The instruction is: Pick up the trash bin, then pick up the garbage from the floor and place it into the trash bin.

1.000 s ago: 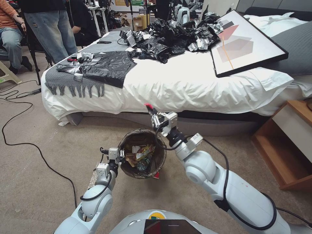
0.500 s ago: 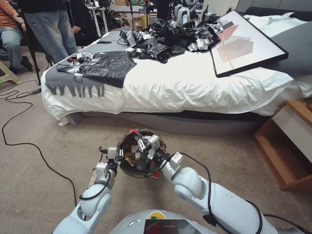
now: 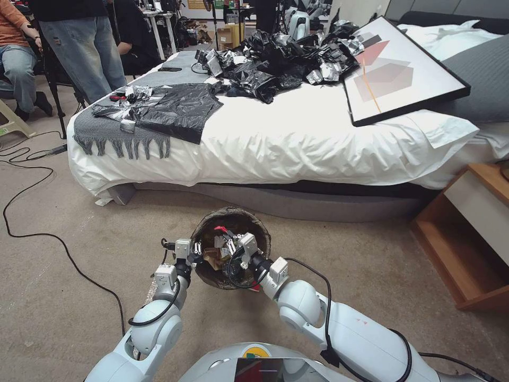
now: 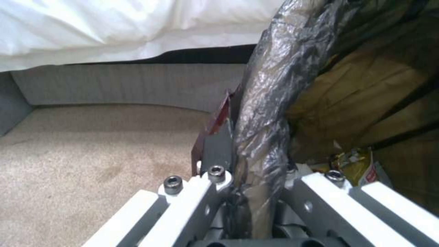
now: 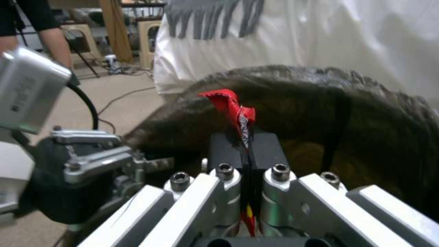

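Right pincer (image 3: pixel 227 240) is clamped on a flat red packet (image 5: pixel 234 109), pads pinching it thin between them; the packet's free end sticks up past the tips. Pincer sits over the mouth of the trash bin (image 3: pixel 209 225), just inside the rim, above the litter already in there: brown paper, yellow wrapper (image 3: pixel 229 249), a bottle.

Left pincer (image 3: pixel 197 250) is closed on the bin's left rim, gripping the bagged edge (image 4: pixel 265 113), one finger outside and one inside. Bin is held off the floor (image 3: pixel 69 297), tilted with its mouth toward the robot, near side of the bed (image 3: pixel 297 143). A bit of red shows under the bin's near-right edge; can't tell what it is.

Risks, as a guess:
- packet is light and flat, so it could cling to a pad or snag on the liner on release and flutter out over the rim onto the carpet.
- bin hangs from a one-sided rim pinch on slick plastic, so a bump from the right arm could slip or swing it, spilling contents.
- the right arm's cable loops close to the bin's near edge and could catch.
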Robot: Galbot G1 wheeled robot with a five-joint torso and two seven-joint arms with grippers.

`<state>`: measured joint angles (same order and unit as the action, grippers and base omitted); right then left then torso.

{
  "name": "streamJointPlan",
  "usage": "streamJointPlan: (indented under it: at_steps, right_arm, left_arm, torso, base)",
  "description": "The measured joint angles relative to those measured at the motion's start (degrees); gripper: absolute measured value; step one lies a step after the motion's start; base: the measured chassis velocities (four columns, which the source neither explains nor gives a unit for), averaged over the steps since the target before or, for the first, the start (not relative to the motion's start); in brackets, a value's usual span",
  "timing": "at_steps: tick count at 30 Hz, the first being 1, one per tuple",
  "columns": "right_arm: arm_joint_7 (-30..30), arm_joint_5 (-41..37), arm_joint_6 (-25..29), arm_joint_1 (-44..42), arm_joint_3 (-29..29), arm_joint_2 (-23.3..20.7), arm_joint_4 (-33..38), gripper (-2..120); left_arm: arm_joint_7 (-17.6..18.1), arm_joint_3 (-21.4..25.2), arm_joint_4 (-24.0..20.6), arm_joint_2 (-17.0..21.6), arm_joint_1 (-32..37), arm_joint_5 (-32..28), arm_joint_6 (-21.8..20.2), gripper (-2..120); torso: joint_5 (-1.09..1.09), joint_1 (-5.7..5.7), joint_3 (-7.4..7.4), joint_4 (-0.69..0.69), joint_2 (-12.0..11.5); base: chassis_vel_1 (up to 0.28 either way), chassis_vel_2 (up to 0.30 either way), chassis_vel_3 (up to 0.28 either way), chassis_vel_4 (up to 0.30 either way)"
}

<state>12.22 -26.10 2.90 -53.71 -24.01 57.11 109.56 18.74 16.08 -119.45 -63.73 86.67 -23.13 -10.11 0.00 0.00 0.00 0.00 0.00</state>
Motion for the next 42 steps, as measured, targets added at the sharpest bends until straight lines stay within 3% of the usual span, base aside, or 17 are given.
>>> streamJointPlan:
  at_steps: [3,6,29,37,41,42]
  right_arm:
    - [0.77,0.23,-0.59,0.13,-0.10,-0.01,-0.33,2]
    - [1.56,0.38,-0.93,0.24,-0.16,-0.06,-0.59,19]
    - [2.64,-0.22,-1.01,1.04,0.08,-0.40,0.71,99]
    - [3.09,-2.96,-0.89,0.62,5.38,-1.06,7.46,100]
    - [3.69,-5.12,-1.93,-1.59,12.87,-2.87,13.89,100]
    - [3.81,-5.61,-2.24,-3.70,17.09,-3.74,16.21,100]
  left_arm:
    - [0.00,0.06,-0.01,-0.01,0.02,-0.04,0.04,3]
    - [-0.01,0.13,-0.05,-0.03,0.13,-0.09,0.12,3]
    - [0.03,0.16,0.38,-0.08,-0.40,-0.46,0.21,3]
    - [0.04,0.43,0.43,-0.16,-0.39,-0.48,0.21,3]
    - [0.04,0.60,0.49,-0.21,-0.26,-0.40,0.26,3]
    - [0.04,0.63,0.55,-0.24,-0.24,-0.21,0.32,3]
  torso:
    - [0.00,0.00,0.00,0.00,0.00]
    - [0.00,0.00,0.00,0.00,0.00]
    - [0.00,0.00,0.00,0.00,0.00]
    - [0.01,0.00,0.00,0.01,0.00]
    - [0.01,0.00,0.00,0.01,0.00]
    - [0.01,0.00,0.00,0.00,0.00]
  base:
    - [0.000,0.000,0.000,0.000]
    - [0.000,0.000,0.000,0.000]
    - [0.000,0.000,0.000,0.000]
    - [0.000,0.000,0.000,0.000]
    - [0.000,0.000,0.000,0.000]
    - [0.000,0.000,0.000,0.000]
